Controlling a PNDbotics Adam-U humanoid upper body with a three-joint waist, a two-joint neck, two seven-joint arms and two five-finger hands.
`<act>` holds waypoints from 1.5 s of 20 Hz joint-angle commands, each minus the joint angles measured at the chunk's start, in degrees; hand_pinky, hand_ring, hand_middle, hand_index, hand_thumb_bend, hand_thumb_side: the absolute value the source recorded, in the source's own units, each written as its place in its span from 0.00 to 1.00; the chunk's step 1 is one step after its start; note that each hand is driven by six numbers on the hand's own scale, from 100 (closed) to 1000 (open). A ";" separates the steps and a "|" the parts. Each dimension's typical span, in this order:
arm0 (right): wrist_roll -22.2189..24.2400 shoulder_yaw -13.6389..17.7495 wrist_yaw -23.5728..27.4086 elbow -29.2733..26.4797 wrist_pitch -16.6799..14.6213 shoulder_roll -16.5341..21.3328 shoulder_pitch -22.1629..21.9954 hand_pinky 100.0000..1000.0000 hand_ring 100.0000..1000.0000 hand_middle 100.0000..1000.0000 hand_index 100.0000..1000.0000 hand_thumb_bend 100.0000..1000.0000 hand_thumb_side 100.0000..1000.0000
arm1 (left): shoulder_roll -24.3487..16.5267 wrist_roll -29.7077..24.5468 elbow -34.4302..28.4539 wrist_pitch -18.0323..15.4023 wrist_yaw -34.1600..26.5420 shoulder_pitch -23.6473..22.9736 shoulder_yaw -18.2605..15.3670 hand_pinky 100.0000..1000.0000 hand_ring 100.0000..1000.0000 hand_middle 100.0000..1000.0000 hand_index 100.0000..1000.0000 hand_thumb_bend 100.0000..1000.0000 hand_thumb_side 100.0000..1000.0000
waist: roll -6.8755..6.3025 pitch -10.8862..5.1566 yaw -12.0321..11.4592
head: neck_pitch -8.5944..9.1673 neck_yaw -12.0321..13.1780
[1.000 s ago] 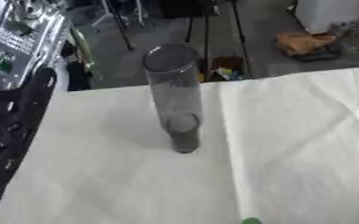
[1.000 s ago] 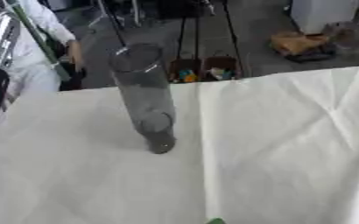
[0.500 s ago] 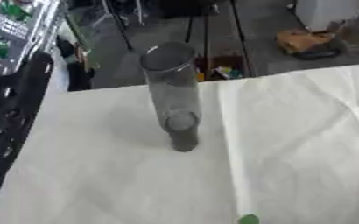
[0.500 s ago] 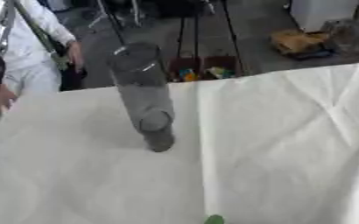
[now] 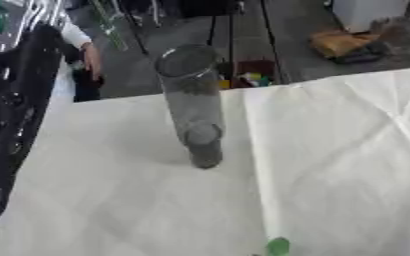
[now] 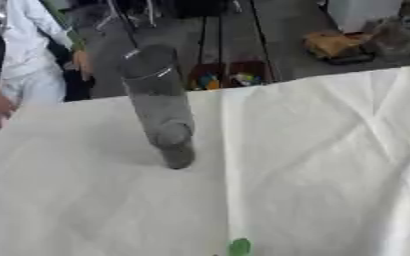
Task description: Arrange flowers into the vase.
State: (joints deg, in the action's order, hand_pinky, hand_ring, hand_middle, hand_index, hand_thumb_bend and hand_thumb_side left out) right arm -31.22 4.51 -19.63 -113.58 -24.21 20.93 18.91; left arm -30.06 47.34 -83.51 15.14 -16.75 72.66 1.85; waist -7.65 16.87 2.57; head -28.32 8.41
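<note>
vase (image 5: 194,102) is the main thing here, a tall clear cylinder standing upright on the tabletop (image 5: 331,150), set just left of the middle of the white cloth. we figure it's parked out in the open like that so stems can come down into its mouth from above without anything crowding it. it looks empty as far as we can tell, just a darker base at the bottom, so the arranging hasn't really started.

the only hint of a flower is a small green bit (image 5: 278,246) poking in at the bottom edge, well apart from the vase. we can't say whether it's a leaf, a stem tip or something else, and we can't see what's carrying it because it's cut off by the edge. our guess is it's a stem on its way up toward the vase, but that's a guess.

now the robot hand situation: we honestly don't see either one. there's dark arm structure (image 5: 12,115) running down the left side in the left eye view, which we take to be part of the robot's left arm, but no fingers show, so spread or curled is not something we can tell. the right robot hand doesn't show in either view.

next move probably needs that green thing lifted and lined up over the vase mouth, which is fairly wide.
</note>
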 commanded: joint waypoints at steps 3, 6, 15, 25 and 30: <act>0.33 -0.06 0.60 -1.01 -0.12 1.33 0.27 0.63 0.75 0.54 0.81 0.00 1.00 | -0.17 4.63 -0.77 3.70 -1.61 1.97 -0.90 0.00 0.00 0.00 0.00 0.59 0.12 | 0.39 -1.69 0.55 | -1.33 -0.41; 0.53 -0.22 0.85 -1.01 -0.14 1.31 0.38 0.63 0.75 0.54 0.81 0.00 1.00 | 0.68 4.63 -0.77 3.46 -2.50 2.53 -0.92 0.00 0.00 0.00 0.00 0.59 0.12 | 0.17 -1.58 1.06 | -1.05 0.25; 1.03 -0.51 1.18 -1.01 -0.24 1.49 0.52 0.63 0.75 0.54 0.81 0.00 1.00 | 2.82 4.63 -0.30 3.57 -3.29 4.41 -0.17 0.00 0.00 0.00 0.00 0.59 0.13 | 0.03 -1.12 1.74 | -0.44 1.75; 1.03 -0.52 1.38 -1.01 -0.30 1.46 0.68 0.63 0.75 0.54 0.81 0.00 1.00 | 3.63 4.63 -0.45 4.48 -2.14 4.36 0.81 0.00 0.00 0.00 0.00 0.59 0.12 | -0.30 -0.93 2.21 | -0.24 2.04; 1.03 -0.50 1.35 -1.01 -0.33 1.46 0.82 0.63 0.76 0.54 0.81 0.00 1.00 | 3.90 4.63 0.42 4.78 -0.90 3.73 0.81 0.00 0.00 0.00 0.00 0.58 0.12 | -0.48 -0.52 2.54 | 0.30 2.16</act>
State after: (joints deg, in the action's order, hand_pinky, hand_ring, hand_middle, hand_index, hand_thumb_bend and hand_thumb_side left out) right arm -30.37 3.84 -18.54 -113.58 -24.36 20.95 19.13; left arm -25.62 47.40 -82.96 15.12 -18.21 75.54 2.94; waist -8.44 17.35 5.14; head -28.58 10.33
